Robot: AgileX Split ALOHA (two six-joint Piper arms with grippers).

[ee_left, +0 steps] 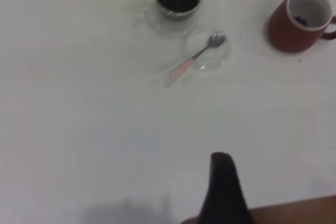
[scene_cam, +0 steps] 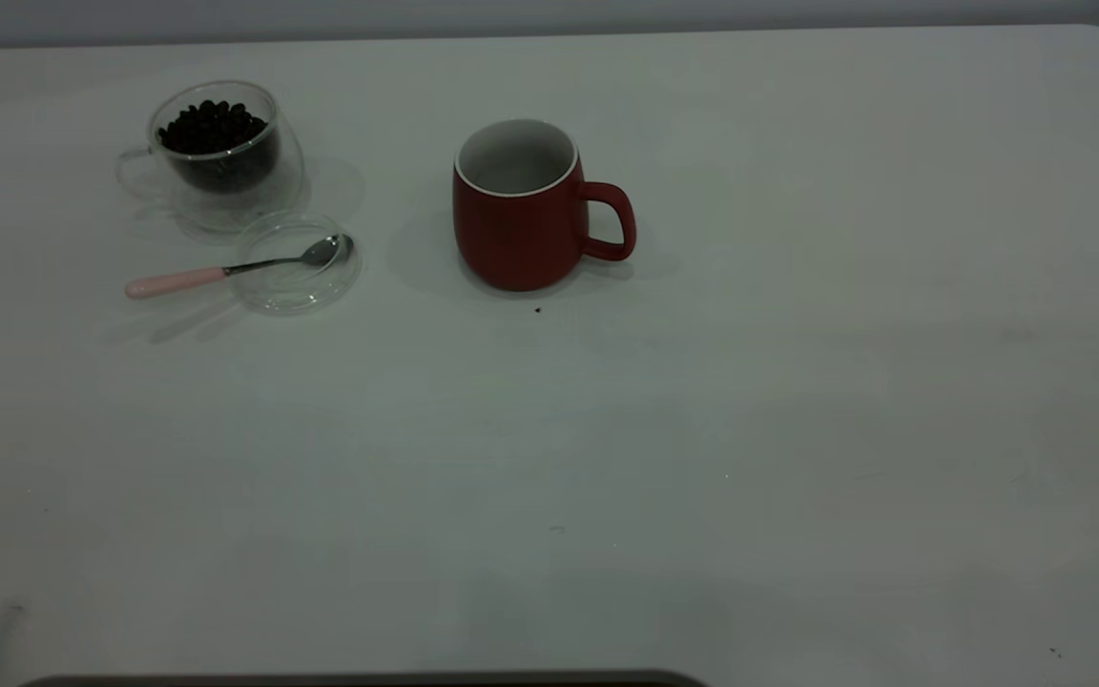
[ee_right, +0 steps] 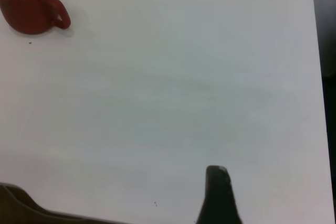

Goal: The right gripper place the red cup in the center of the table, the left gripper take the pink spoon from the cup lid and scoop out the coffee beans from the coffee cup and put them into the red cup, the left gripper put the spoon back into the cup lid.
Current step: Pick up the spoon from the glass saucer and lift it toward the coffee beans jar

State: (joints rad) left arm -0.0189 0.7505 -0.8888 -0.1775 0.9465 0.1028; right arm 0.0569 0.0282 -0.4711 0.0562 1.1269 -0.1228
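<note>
The red cup (scene_cam: 521, 224) stands upright near the middle of the table (scene_cam: 702, 429), handle to the right; the left wrist view (ee_left: 294, 30) shows a few dark beans inside it. The coffee cup (scene_cam: 216, 181) with coffee beans (scene_cam: 211, 126) stands at the far left. The cup lid (scene_cam: 292, 291) lies just in front of it. The pink spoon (scene_cam: 225, 272) rests with its bowl in the lid and its handle pointing left. My left gripper (ee_left: 221, 163) hovers well back from these, holding nothing. My right gripper (ee_right: 217, 179) is far from the red cup (ee_right: 26, 6). Neither gripper shows in the exterior view.
A small dark speck (scene_cam: 537, 309) lies just in front of the red cup. The table's right edge (ee_right: 315, 77) runs close to my right gripper. A dark strip (scene_cam: 359, 679) lines the near edge of the exterior view.
</note>
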